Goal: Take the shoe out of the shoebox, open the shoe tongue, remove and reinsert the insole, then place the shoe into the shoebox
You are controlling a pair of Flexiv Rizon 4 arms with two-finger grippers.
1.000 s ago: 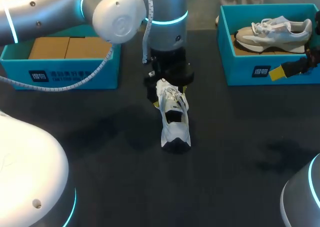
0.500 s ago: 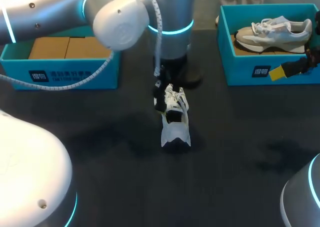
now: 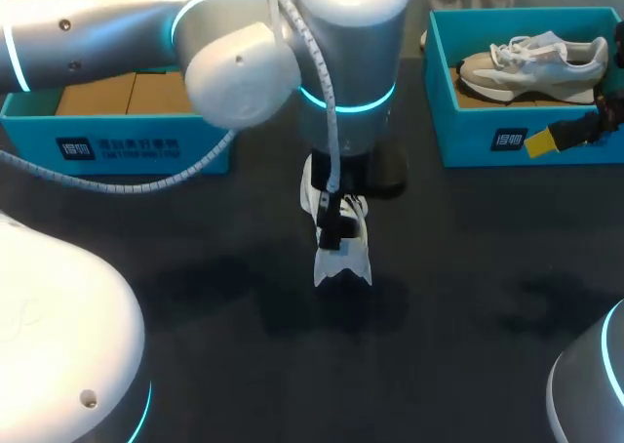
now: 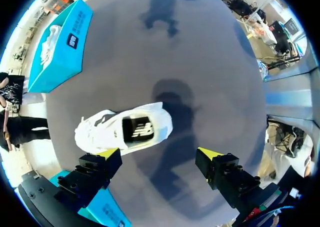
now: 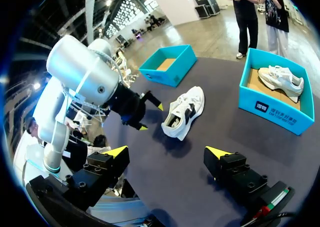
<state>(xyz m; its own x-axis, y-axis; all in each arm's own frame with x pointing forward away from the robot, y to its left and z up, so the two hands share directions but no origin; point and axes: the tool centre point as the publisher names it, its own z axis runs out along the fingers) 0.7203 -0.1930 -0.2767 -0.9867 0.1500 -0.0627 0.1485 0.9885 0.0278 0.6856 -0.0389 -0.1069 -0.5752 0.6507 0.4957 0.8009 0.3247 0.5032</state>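
Dark matte worktop (image 3: pixel 195 365) across the whole scene, mottled with soft shadows. At far right, sitting on it, an open-topped teal box (image 3: pixel 468 140), with white print on the near wall and brown cardboard on the floor. Inside, a grey shoe (image 3: pixel 531 67) with white laces and a pale sole, lying lengthwise along the box, toe toward the left, filling most of it.

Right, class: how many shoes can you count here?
2. One white sneaker lies on the table below the left tool; one grey-and-white sneaker sits in the right shoebox. The left shoebox shows only cardboard.
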